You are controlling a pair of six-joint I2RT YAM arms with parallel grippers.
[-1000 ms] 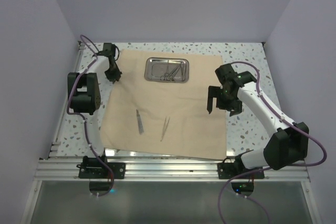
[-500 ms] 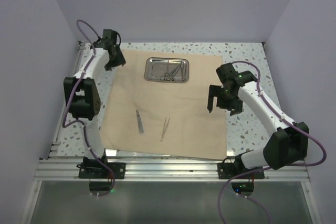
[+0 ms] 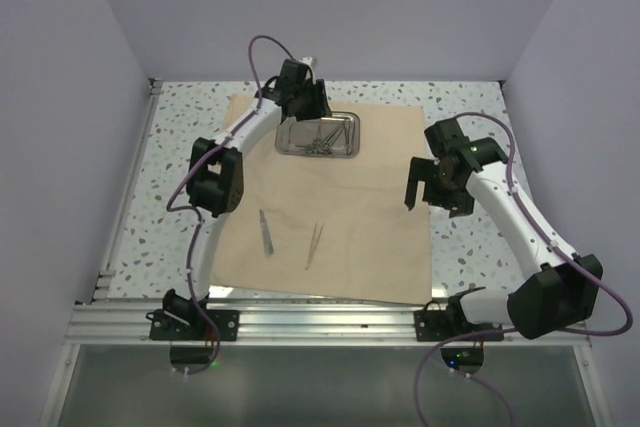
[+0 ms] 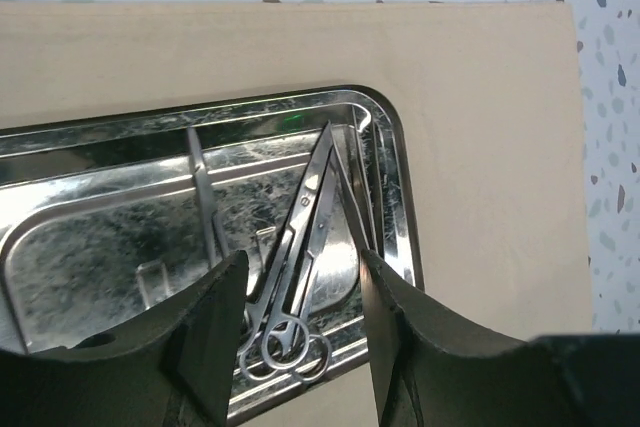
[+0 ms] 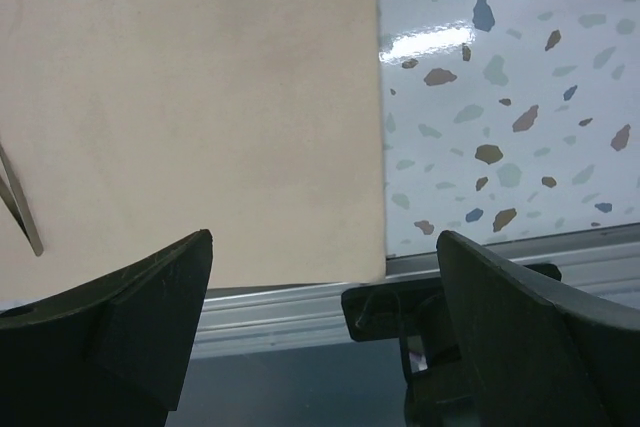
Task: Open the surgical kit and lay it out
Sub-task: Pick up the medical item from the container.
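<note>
The tan cloth wrap [image 3: 330, 207] lies spread flat on the table. The shiny steel tray [image 3: 345, 147] sits on its far part and holds ring-handled scissors [image 4: 300, 257] and other thin instruments. A scalpel [image 3: 266, 233] and tweezers [image 3: 314, 245] lie on the cloth's near part. My left gripper [image 3: 305, 99] hovers over the tray's far left edge, open and empty, with the scissors' rings between its fingers [image 4: 215, 332] in the left wrist view. My right gripper [image 3: 432, 185] is open and empty above the cloth's right edge [image 5: 380, 147].
The speckled table [image 3: 470, 117] borders the cloth on the left, right and far sides. An aluminium rail [image 3: 320, 322] runs along the near edge, also in the right wrist view [image 5: 300, 312]. Purple walls close in the left, right and back.
My left arm has swung right from the table's far left corner to above the steel tray. My right gripper has shifted slightly right and stays open.
</note>
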